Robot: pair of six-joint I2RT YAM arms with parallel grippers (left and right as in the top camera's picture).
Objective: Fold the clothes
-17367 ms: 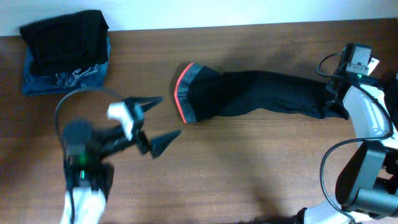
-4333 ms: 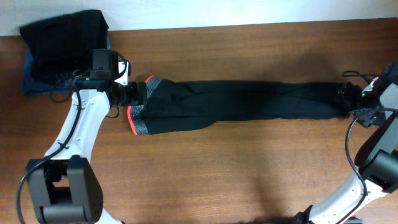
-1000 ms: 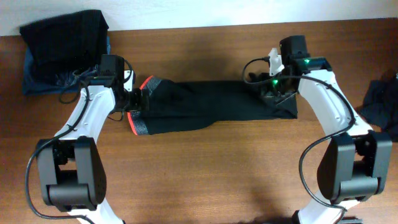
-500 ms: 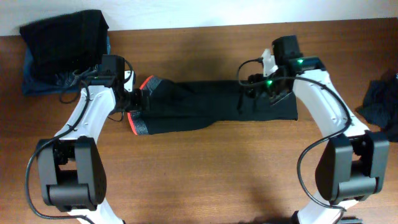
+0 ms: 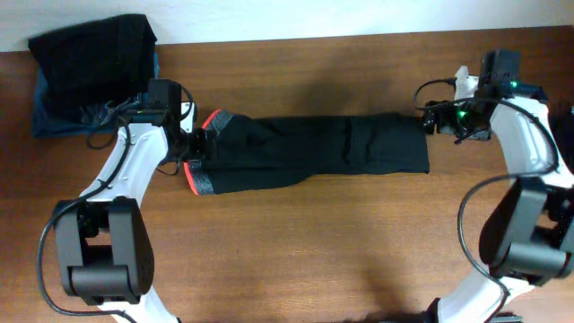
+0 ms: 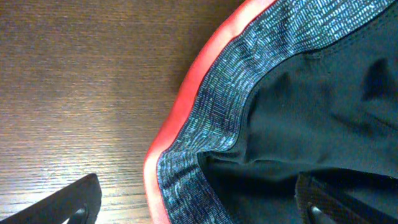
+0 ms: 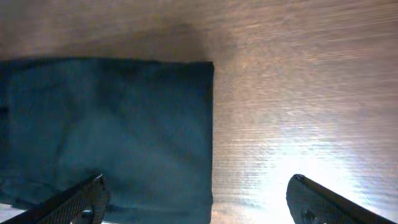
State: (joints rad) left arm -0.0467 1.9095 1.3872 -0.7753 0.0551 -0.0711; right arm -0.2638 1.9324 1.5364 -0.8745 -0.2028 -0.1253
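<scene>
Garment: the long black piece (image 5: 314,152) lies flat across the worktop (image 5: 359,260), its right end squared.
Right hand (image 5: 432,121): released, empty, beside the folded edge (image 7: 208,124).
Left hand (image 5: 202,146): spread wide astride the waistband (image 6: 205,118); we judge a square pinch through both layers folds best.

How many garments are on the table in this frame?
4: long black piece centre; black piece stacked on blue one, far-left corner; dark one right edge, mostly hidden. More may be hidden.

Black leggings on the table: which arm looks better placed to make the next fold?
Probably the left. Its open left gripper hangs over the grey waistband, ready to pinch it and carry it across. The right gripper, also open, sits by the folded end of the black leggings.
</scene>
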